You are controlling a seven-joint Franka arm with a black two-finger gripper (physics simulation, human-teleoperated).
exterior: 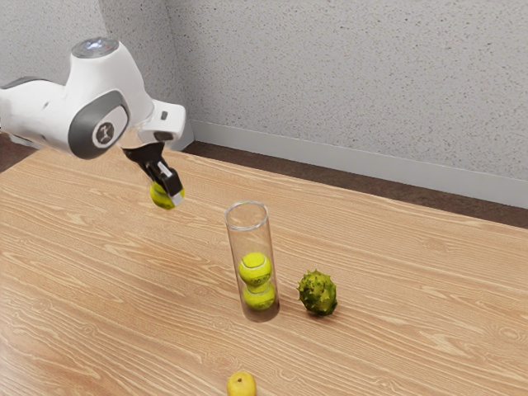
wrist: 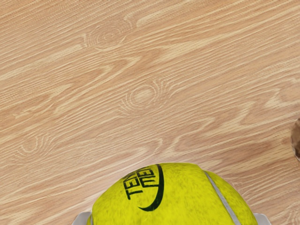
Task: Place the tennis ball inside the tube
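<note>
In the upper left of the exterior view, the end effector (exterior: 167, 195) grips the tennis ball (exterior: 160, 196), which appears to hang above the table (exterior: 107, 280); at the lower edge of the wrist view the ball sits between two pale fingertips, one at each side. The tube (exterior: 247, 239) stands upright near the middle of the exterior view, mouth upward, with an upper ball (exterior: 255, 269) and a lower ball (exterior: 259, 297) inside and room above them. The carry across to that mouth seems to be the next step, and the rim is the main hazard. If the arm travels too low, the ball or a fingertip could strike it and topple the tube, perhaps against the spiky green fruit (exterior: 318, 293) just beside its base, or towards the yellow fruit (exterior: 242, 384) at the bottom edge. The opening looks only a little wider than a ball, so a small sideways error would leave this one perched on the rim, and letting go then could send it rolling off. Clear walls may make the alignment hard to judge. Fingers spreading inside the mouth could also push the tube over.
</note>
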